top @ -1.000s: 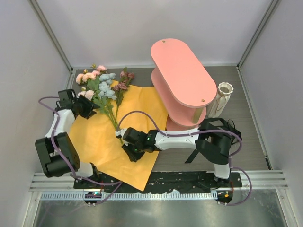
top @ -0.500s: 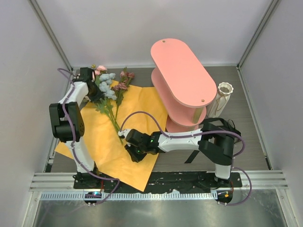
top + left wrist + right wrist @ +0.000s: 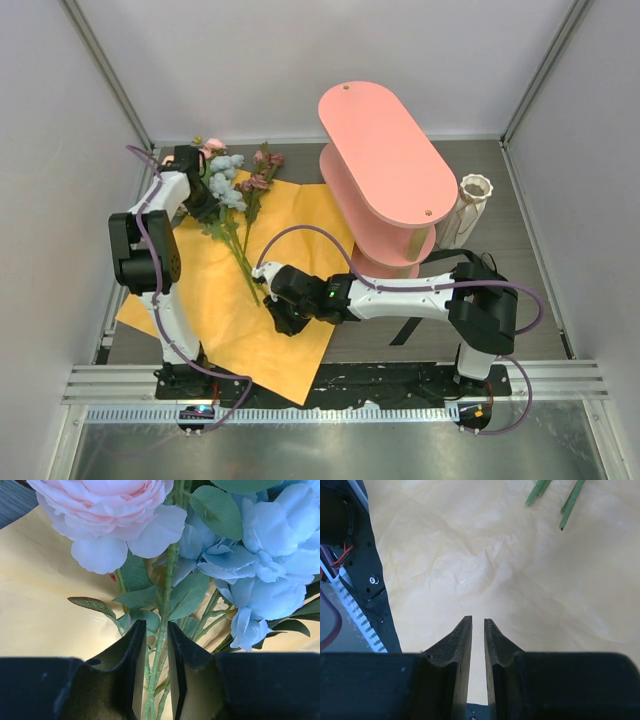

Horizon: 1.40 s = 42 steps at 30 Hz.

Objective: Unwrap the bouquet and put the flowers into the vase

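The tabletop [image 3: 530, 300] lies bare along its right edge. A pink shelf [image 3: 385, 150] fills the back middle. Orange paper [image 3: 200, 290] covers the left half, one corner past the front edge. The flowers [image 3: 228, 190] lie at its back-left corner, a stem not yet pinched in the narrow left claw [image 3: 156, 630]. The vase [image 3: 472, 195] stands just right of the shelf. The right claw [image 3: 477, 622], a thin slit, hovers empty over the paper.

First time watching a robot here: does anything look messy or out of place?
Only the orange paper: spread open and creased, its near corner overlaps the arms' base rail. The flowers lie loose on it; the vase stands upright.
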{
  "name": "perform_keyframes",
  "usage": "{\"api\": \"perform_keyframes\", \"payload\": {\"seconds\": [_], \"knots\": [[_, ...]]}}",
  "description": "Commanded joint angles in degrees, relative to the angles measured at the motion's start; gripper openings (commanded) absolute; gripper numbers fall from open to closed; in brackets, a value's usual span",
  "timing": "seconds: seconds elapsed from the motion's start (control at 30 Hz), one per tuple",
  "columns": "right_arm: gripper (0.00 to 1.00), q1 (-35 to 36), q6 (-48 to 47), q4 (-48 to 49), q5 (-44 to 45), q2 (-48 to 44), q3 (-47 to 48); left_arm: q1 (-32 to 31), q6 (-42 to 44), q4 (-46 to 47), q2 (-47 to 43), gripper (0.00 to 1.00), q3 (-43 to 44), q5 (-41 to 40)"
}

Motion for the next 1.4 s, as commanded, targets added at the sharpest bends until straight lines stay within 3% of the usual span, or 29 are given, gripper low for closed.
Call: {"api": "perform_keyframes", "payload": {"seconds": [0.0,0.43,0.57,0.67,1.07,1.37], "knots": [[0.22,0.2,-0.8,0.4,1.8,-2.6,-0.1,-0.5,-0.1,0.8,1.0,0.26,0.1,0.0],[0.22,0.2,-0.7,-0.4,1.9,-4.1,0.5,-1.5,0.2,3.5,1.0,0.11,-0.7,-1.8],[0.22,0.2,-0.7,-0.7,2.3,-5.0,0.5,-1.5,0.6,3.4,1.1,0.21,-0.8,-2.7],[0.22,0.2,-0.4,-0.4,2.5,-5.6,0.1,-1.6,0.8,3.7,1.5,0.24,-1.1,-2.7],[0.22,0.2,-0.3,-0.1,3.0,-7.4,-0.7,-1.9,2.5,4.7,2.8,0.22,-2.1,-4.0],[0.22,0.3,-0.4,0.1,3.1,-9.1,-1.6,-2.7,3.6,5.4,-0.7,0.05,-3.5,-5.4]]}}
